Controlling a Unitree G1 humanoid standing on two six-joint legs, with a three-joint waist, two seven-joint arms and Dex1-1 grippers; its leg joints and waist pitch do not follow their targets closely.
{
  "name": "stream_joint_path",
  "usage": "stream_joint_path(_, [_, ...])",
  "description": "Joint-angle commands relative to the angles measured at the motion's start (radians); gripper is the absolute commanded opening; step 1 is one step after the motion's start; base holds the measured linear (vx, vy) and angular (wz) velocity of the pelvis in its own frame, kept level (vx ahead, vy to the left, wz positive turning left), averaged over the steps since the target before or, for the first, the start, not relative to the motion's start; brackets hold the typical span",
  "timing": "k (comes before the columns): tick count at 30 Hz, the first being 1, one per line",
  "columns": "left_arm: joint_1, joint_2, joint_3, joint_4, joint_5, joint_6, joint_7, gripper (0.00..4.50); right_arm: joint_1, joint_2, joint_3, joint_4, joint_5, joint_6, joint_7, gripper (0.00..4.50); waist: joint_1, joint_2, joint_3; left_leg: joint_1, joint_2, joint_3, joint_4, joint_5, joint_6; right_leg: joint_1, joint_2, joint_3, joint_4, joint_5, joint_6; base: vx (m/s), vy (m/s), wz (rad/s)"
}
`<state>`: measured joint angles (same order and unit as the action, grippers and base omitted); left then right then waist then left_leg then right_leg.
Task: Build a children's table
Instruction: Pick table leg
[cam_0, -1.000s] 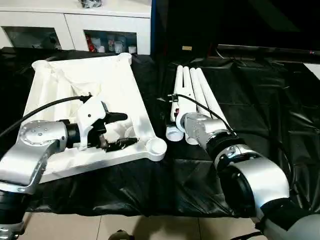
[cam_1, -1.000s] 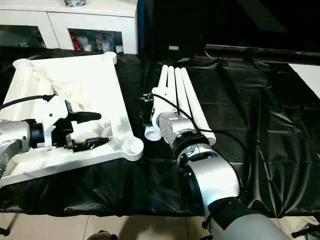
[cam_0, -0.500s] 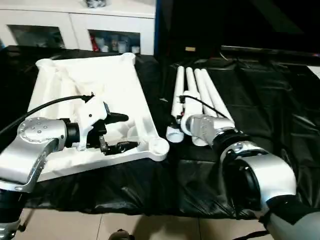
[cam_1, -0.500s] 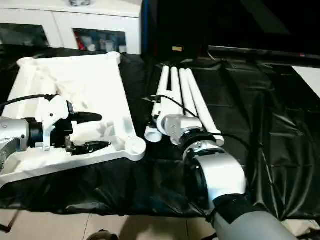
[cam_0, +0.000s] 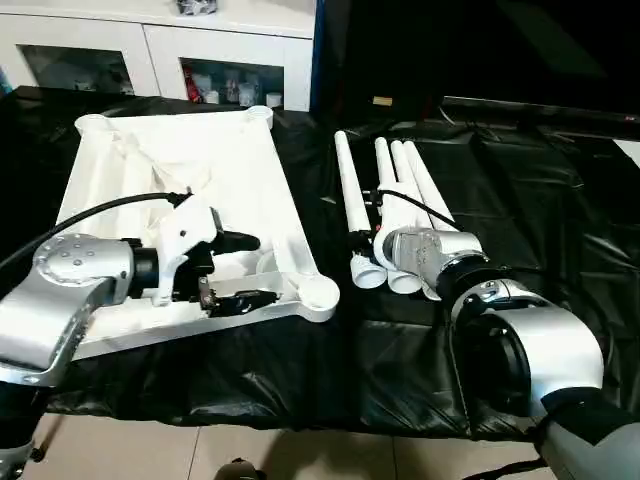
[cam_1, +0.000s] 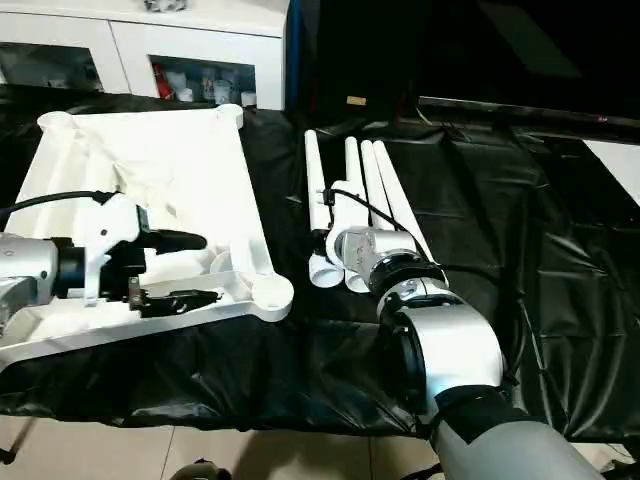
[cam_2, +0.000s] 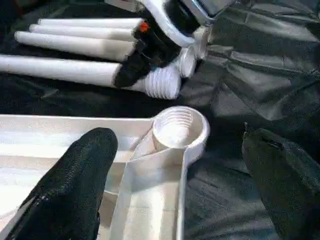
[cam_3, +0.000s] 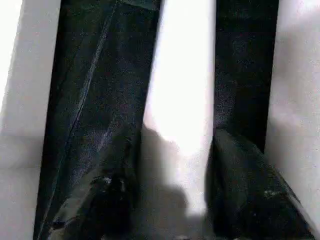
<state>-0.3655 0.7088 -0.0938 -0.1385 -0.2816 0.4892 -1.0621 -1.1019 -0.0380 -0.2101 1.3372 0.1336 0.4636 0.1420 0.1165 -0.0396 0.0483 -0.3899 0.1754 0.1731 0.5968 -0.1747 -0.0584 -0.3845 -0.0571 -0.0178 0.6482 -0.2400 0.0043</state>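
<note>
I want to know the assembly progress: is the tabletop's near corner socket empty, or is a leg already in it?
Empty. The corner socket shows its open threaded hole, and the legs lie on the black cloth beside the tabletop.

Right gripper's black fingers astride a white tubular leg

A long white tubular plastic leg (cam_3: 182, 95) runs up the middle of the right wrist view, with the right gripper (cam_3: 172, 192) set around it: one black finger (cam_3: 100, 200) lies along one side of the tube and the other along the opposite side, both close against it. Black crinkled plastic sheeting (cam_3: 100, 85) shows between this leg and further white tubes (cam_3: 295, 75) at either edge.
</note>
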Motion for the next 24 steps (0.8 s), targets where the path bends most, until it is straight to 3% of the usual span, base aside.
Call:
stream_joint_path(1, [-0.026, -0.015, -0.010, 0.009, 0.028, -0.015, 0.039, 4.50, 0.007, -0.010, -0.011, 0.019, 0.003, 0.003, 0.003, 1.96, -0.003, 0.022, -0.061, 0.029, 0.046, -0.010, -0.078, -0.186, -0.096, 0.025, -0.072, 0.031, -0.058, 0.016, -0.184, 0.000, 0.000, 0.00])
stream_joint_path(6, [-0.039, -0.071, -0.011, 0.038, 0.050, -0.033, 0.108, 4.50, -0.007, -0.015, -0.039, 0.004, 0.023, -0.055, 0.043, 1.90, -0.007, 0.021, -0.065, 0.029, 0.045, -0.009, -0.073, -0.150, -0.087, 0.028, -0.070, 0.030, -0.055, 0.070, -0.193, 0.000, 0.000, 0.00])
stream_joint_path(11, [-0.095, -0.177, 0.024, 0.119, 0.038, -0.048, 0.221, 4.50, -0.013, -0.018, -0.071, -0.019, 0.055, -0.108, 0.104, 1.89, -0.007, 0.024, -0.072, 0.024, 0.042, -0.008, -0.063, -0.076, -0.054, 0.038, -0.067, 0.028, -0.046, 0.201, -0.220, 0.000, 0.000, 0.00])
stream_joint_path(12, [-0.103, -0.187, 0.027, 0.129, 0.037, -0.043, 0.230, 4.50, -0.013, -0.019, -0.072, -0.021, 0.056, -0.113, 0.111, 1.89, -0.006, 0.032, -0.072, 0.024, 0.041, -0.009, -0.061, -0.070, -0.052, 0.037, -0.066, 0.028, -0.045, 0.210, -0.222, 0.000, 0.000, 0.00])
stream_joint_path(13, [-0.123, -0.222, 0.044, 0.155, 0.035, -0.047, 0.272, 4.50, -0.012, -0.023, -0.083, -0.031, 0.069, -0.117, 0.133, 1.89, -0.006, 0.029, -0.073, 0.026, 0.041, -0.008, -0.061, -0.067, -0.048, 0.037, -0.065, 0.026, -0.046, 0.217, -0.225, 0.000, 0.000, 0.00])
stream_joint_path(14, [-0.139, -0.247, 0.055, 0.176, 0.036, -0.051, 0.302, 4.50, -0.012, -0.025, -0.090, -0.036, 0.078, -0.122, 0.148, 1.88, -0.006, 0.039, -0.075, 0.024, 0.043, -0.011, -0.058, -0.064, -0.041, 0.040, -0.067, 0.026, -0.042, 0.238, -0.233, 0.000, 0.000, 0.00])
stream_joint_path(15, [-0.179, -0.291, 0.071, 0.221, 0.043, -0.023, 0.375, 4.50, -0.008, -0.033, -0.103, -0.055, 0.100, -0.124, 0.196, 1.88, -0.009, 0.033, -0.073, 0.023, 0.042, -0.009, -0.059, -0.064, -0.038, 0.040, -0.066, 0.026, -0.045, 0.241, -0.234, 0.000, 0.000, 0.00])
stream_joint_path(16, [-0.216, -0.329, 0.087, 0.258, 0.036, 0.014, 0.424, 4.50, -0.004, -0.042, -0.113, -0.077, 0.120, -0.129, 0.245, 1.88, -0.009, 0.037, -0.074, 0.026, 0.040, -0.007, -0.057, -0.076, -0.034, 0.040, -0.060, 0.026, -0.047, 0.250, -0.233, 0.000, 0.000, 0.00])
stream_joint_path(17, [-0.241, -0.353, 0.098, 0.282, 0.023, 0.040, 0.446, 4.50, 0.001, -0.048, -0.120, -0.100, 0.135, -0.135, 0.290, 1.88, -0.003, 0.037, -0.078, 0.030, 0.045, -0.008, -0.053, -0.066, -0.024, 0.041, -0.065, 0.025, -0.043, 0.280, -0.242, 0.000, 0.000, 0.00])
stream_joint_path(19, [-0.281, -0.392, 0.121, 0.321, -0.005, 0.074, 0.481, 4.50, 0.012, -0.058, -0.132, -0.145, 0.166, -0.147, 0.376, 1.88, -0.001, 0.040, -0.079, 0.021, 0.044, -0.009, -0.049, -0.039, -0.005, 0.045, -0.067, 0.022, -0.038, 0.313, -0.253, 0.000, 0.000, 0.00])
stream_joint_path(21, [-0.317, -0.439, 0.165, 0.356, -0.050, 0.105, 0.527, 4.50, 0.043, -0.067, -0.129, -0.227, 0.199, -0.139, 0.477, 1.88, -0.003, 0.033, -0.077, 0.017, 0.044, -0.009, -0.049, -0.032, 0.015, 0.048, -0.068, 0.022, -0.040, 0.313, -0.273, 0.000, 0.000, 0.00])
stream_joint_path(22, [-0.340, -0.467, 0.193, 0.380, -0.077, 0.113, 0.554, 4.50, 0.071, -0.072, -0.128, -0.296, 0.227, -0.121, 0.541, 1.88, 0.001, 0.032, -0.076, 0.016, 0.043, -0.007, -0.046, -0.028, 0.030, 0.051, -0.068, 0.022, -0.041, 0.325, -0.279, 0.000, 0.000, 0.00])
stream_joint_path(23, [-0.362, -0.492, 0.221, 0.406, -0.105, 0.121, 0.579, 4.50, 0.099, -0.079, -0.126, -0.365, 0.256, -0.089, 0.592, 1.88, 0.005, 0.044, -0.078, 0.016, 0.045, -0.011, -0.042, -0.013, 0.042, 0.052, -0.070, 0.021, -0.037, 0.349, -0.283, 0.000, 0.000, 0.00])
stream_joint_path(24, [-0.375, -0.507, 0.239, 0.420, -0.124, 0.126, 0.590, 4.50, 0.120, -0.083, -0.122, -0.411, 0.273, -0.071, 0.616, 1.88, 0.004, 0.038, -0.076, 0.017, 0.043, -0.007, -0.044, -0.018, 0.052, 0.051, -0.065, 0.021, -0.044, 0.349, -0.281, 0.000, 0.000, 0.00])
